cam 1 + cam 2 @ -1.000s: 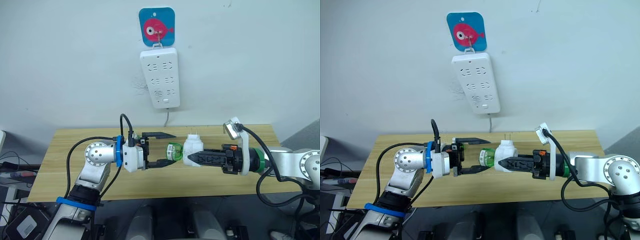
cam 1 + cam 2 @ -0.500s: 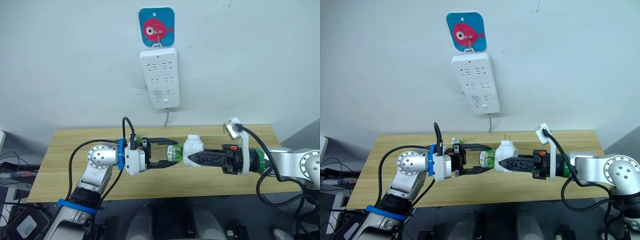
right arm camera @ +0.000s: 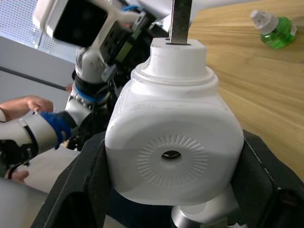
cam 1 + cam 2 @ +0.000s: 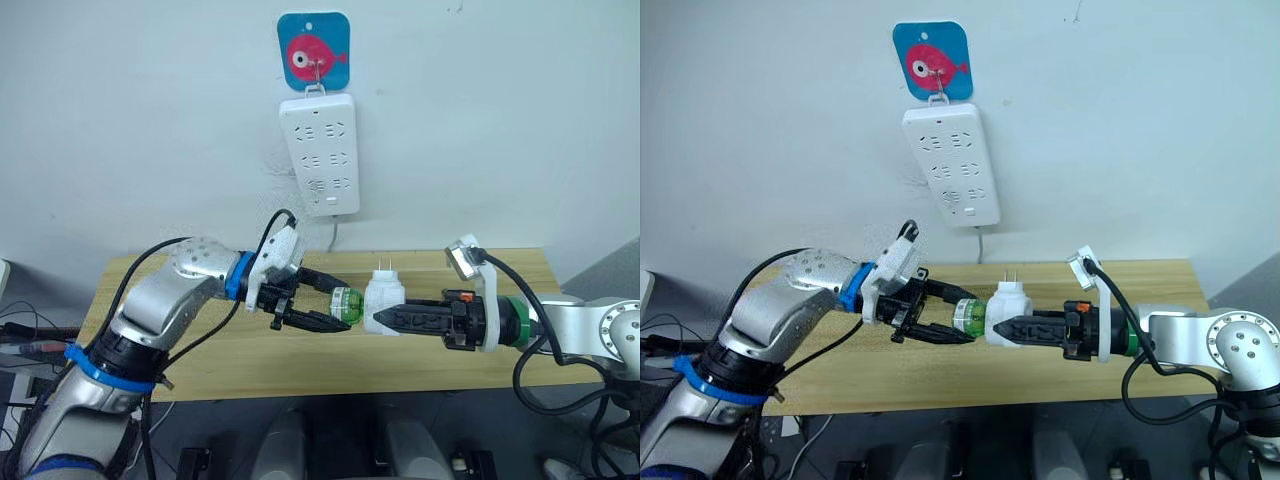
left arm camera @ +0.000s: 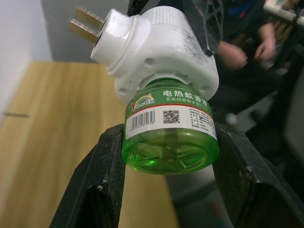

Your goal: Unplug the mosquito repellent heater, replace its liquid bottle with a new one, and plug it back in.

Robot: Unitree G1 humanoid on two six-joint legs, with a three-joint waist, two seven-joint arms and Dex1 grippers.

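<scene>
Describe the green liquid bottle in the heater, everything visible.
The green liquid bottle is translucent plastic with a barcode, QR code and Chinese print on its label. Its neck sits in the white mosquito repellent heater, held by the right gripper above the wooden table. The left gripper clamps its sides.

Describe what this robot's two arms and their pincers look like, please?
Both arms are silver metal with black cables looping alongside. The left arm wears blue rings; the right arm has a green ring by its white wrist block. The left gripper and right gripper each have two black fingers.
</scene>
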